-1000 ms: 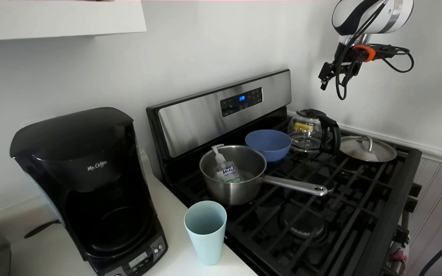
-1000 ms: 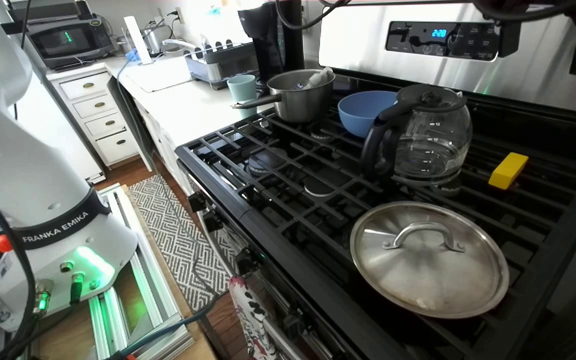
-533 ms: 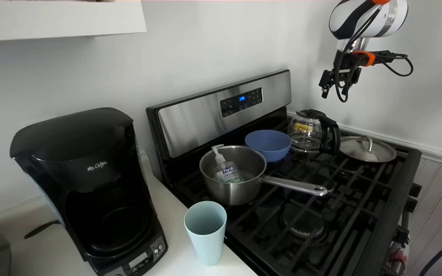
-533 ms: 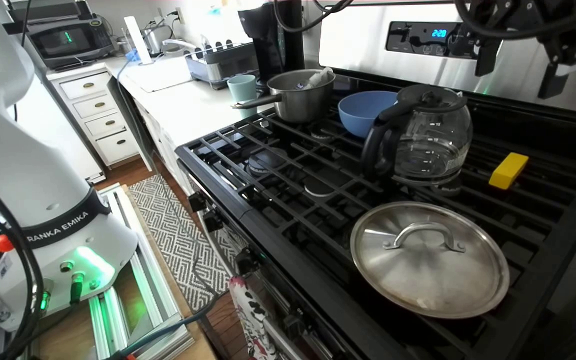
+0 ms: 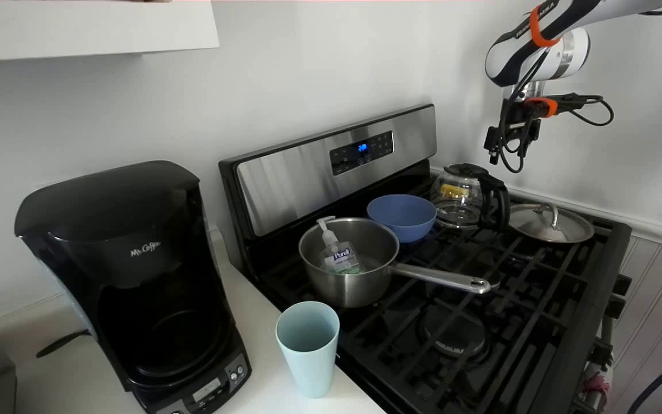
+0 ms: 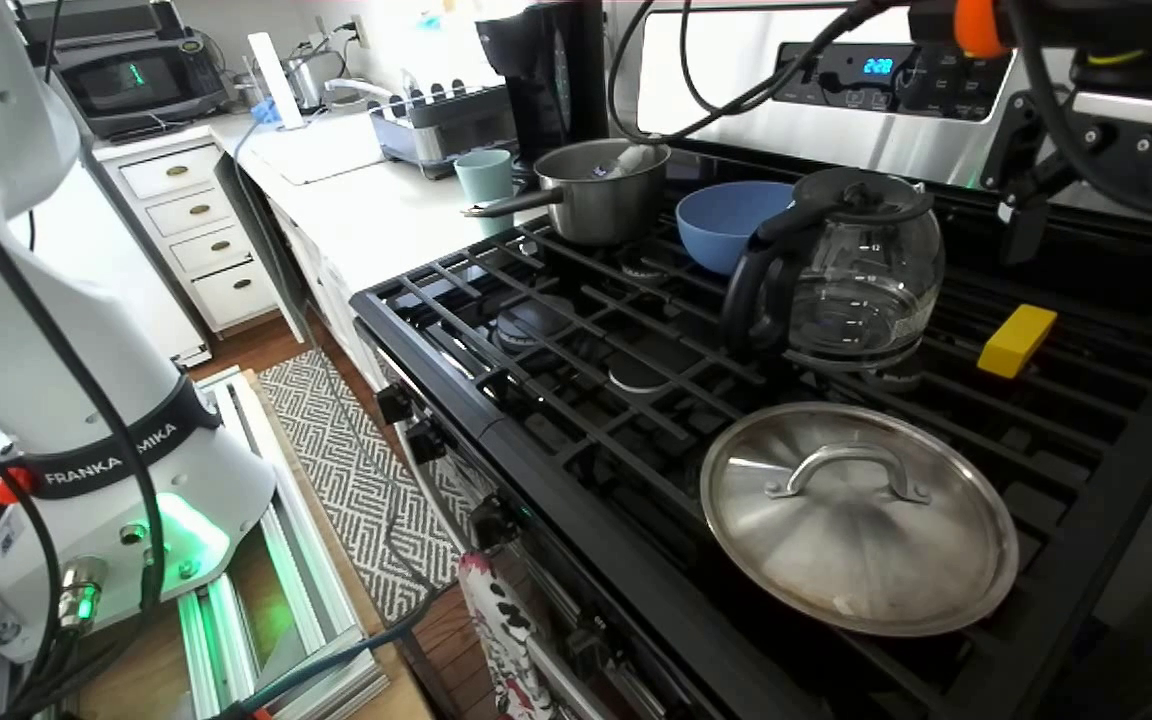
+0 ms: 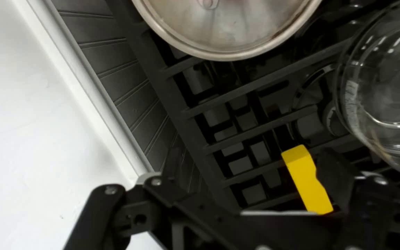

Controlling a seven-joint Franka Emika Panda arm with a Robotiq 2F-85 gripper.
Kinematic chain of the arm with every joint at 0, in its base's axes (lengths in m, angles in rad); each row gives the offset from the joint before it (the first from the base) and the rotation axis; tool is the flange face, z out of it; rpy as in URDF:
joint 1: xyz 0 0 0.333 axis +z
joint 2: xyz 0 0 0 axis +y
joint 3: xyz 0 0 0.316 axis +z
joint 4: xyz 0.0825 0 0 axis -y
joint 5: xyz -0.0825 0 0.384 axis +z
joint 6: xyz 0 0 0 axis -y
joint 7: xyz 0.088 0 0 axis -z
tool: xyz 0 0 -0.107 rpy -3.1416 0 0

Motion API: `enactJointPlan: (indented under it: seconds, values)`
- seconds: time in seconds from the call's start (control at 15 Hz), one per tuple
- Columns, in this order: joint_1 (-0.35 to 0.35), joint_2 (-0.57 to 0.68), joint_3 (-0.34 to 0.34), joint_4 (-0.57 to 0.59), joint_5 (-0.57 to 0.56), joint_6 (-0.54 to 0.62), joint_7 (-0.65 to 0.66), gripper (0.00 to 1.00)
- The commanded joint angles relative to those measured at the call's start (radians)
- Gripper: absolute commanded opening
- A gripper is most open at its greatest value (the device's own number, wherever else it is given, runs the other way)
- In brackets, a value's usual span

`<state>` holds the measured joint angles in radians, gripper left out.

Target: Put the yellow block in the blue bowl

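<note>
The yellow block (image 6: 1016, 342) lies on the stove grate behind the lid and beside the glass carafe. It also shows through the carafe glass in an exterior view (image 5: 453, 191). The blue bowl (image 5: 401, 214) stands on the rear of the stove between the saucepan and the carafe; the carafe partly covers it in an exterior view (image 6: 726, 228). My gripper (image 6: 1106, 272) is open and empty, pointing down above the stove's rear corner, higher than the block. In the wrist view, one finger of the gripper (image 7: 253, 168) overlaps the block's edge.
The glass carafe (image 6: 866, 285) stands close to the block, its handle towards the front of the stove. A steel lid (image 6: 856, 545) lies on the grate in front. The steel saucepan (image 5: 349, 287) holds a sanitizer bottle (image 5: 341, 259). A wall (image 7: 47, 121) and the stove's back panel (image 5: 285, 201) border the area.
My gripper has moved down towards the stove, with its fingers still apart. The block, bowl, carafe, lid and saucepan have not moved.
</note>
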<state>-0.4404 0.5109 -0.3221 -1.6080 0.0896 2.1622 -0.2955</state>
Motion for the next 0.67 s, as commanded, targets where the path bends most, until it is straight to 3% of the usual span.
enactJointPlan:
  seconds: [0.0,0.33,0.4,0.6]
  values:
    - [-0.032,0.11,0.033,0.128,-0.067,-0.054,-0.027,1.0]
    - [-0.071,0.195,0.081,0.242,-0.087,-0.185,-0.126,1.0]
    - [-0.049,0.157,0.069,0.161,-0.091,-0.11,-0.068,1.0]
    - [-0.054,0.166,0.075,0.17,-0.09,-0.118,-0.072,1.0]
